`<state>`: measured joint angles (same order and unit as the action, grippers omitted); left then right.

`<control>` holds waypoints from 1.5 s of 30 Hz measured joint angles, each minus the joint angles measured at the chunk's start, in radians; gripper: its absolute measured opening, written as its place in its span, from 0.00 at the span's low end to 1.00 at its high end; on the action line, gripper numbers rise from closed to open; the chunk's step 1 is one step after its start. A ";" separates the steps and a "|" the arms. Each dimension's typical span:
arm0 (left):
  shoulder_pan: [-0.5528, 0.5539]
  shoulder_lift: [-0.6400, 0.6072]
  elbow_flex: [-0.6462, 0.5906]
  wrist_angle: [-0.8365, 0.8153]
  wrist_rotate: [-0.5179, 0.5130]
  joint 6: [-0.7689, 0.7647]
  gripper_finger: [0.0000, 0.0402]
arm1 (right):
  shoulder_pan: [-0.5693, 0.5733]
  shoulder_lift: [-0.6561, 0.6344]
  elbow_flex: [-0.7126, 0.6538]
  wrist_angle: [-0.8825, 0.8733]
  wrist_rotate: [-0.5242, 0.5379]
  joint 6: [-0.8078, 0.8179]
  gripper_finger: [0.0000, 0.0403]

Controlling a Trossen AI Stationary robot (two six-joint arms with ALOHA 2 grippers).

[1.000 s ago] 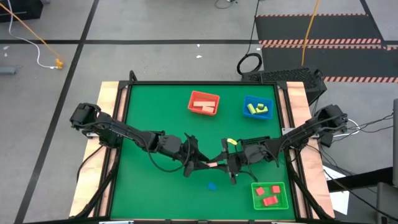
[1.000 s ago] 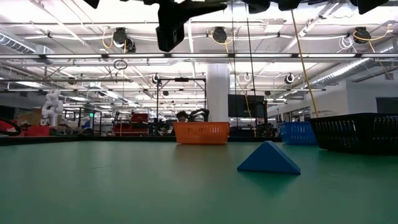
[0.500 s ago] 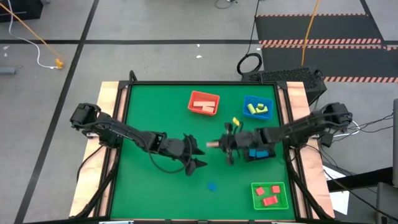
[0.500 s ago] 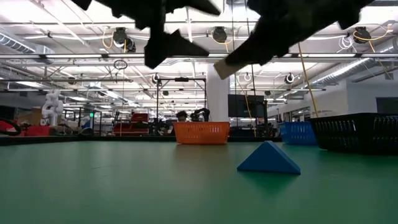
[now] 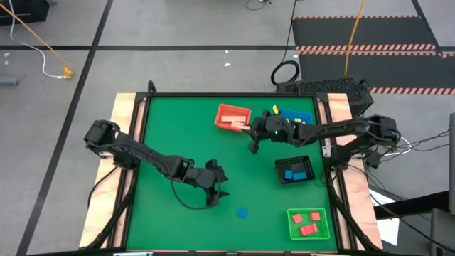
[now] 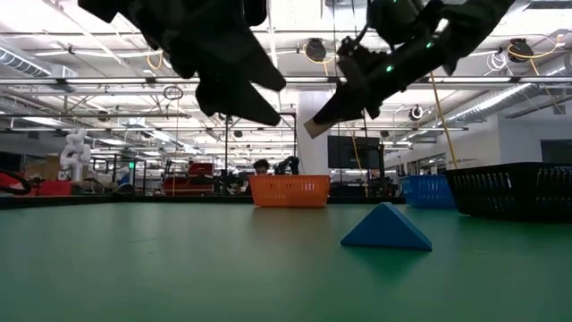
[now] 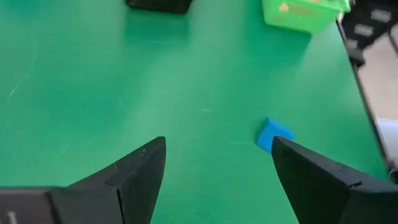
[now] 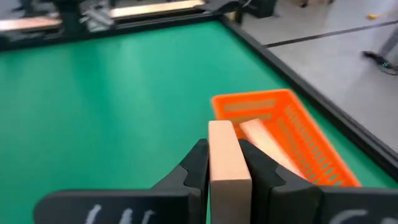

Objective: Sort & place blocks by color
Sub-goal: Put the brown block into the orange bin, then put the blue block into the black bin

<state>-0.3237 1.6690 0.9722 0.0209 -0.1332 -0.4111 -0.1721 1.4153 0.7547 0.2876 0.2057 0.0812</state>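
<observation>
My right gripper (image 8: 229, 149) is shut on a pale wood block (image 8: 228, 163) and hovers just on the near side of the orange tray (image 5: 233, 117), which holds pale wood blocks (image 8: 264, 140). My left gripper (image 5: 219, 186) stands open above the green table, left of centre. A small blue block (image 5: 242, 212) lies flat on the table ahead of its fingers (image 7: 137, 171), toward the near edge; the low view shows it as a blue wedge (image 6: 386, 228). My right gripper pinches the pale wood block by its two broad sides (image 8: 217, 171) between the two fingers. The block's free end (image 6: 315, 128) sticks out beyond the fingertips. The fingers come from the table's right, slanting a little down. The block is lifted clear of the table.
A blue tray (image 5: 298, 114) at the far right is partly covered by my right arm. A black tray (image 5: 293, 170) with blue blocks stands at the right. A green tray (image 5: 308, 222) with red blocks stands at the near right. Bare green table lies left of the trays.
My left gripper has opened and let go of the pale wood block, then sunk and tipped toward the blue block. My right gripper, shut on the wood block, has swung it from the table's middle toward the far edge, up to the orange tray.
</observation>
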 joint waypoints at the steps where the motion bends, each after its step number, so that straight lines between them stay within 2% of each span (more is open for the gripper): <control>1: -0.006 0.012 0.000 0.010 0.000 0.028 0.73 | -0.019 0.015 0.000 0.026 0.000 0.001 0.11; 9: -0.021 0.099 0.000 0.102 0.000 0.165 0.73 | -0.128 0.166 0.006 0.204 -0.051 0.066 0.12; 16: -0.018 0.098 -0.001 0.136 0.001 0.256 0.73 | -0.169 0.288 0.080 0.216 -0.053 0.068 0.12; 23: -0.023 0.097 0.000 0.141 0.001 0.245 0.73 | -0.185 0.374 0.138 0.215 -0.052 0.068 0.14; 28: -0.027 0.097 0.000 0.132 0.005 0.244 0.73 | -0.194 0.374 0.138 0.213 -0.053 0.061 0.21; 35: -0.026 0.097 0.000 0.132 0.028 0.249 0.73 | -0.181 0.352 0.138 0.186 -0.052 0.060 0.45; 40: -0.026 0.097 0.000 0.127 0.073 0.289 0.73 | -0.113 0.233 0.138 0.069 -0.053 0.053 0.59; 45: -0.028 0.097 0.000 0.177 0.108 0.394 0.73 | 0.036 0.072 0.138 -0.163 -0.052 0.054 0.65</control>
<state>-0.3518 1.7660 0.9718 0.1974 -0.0256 -0.0167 -0.1358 1.4874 0.8928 0.1248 0.1535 0.1357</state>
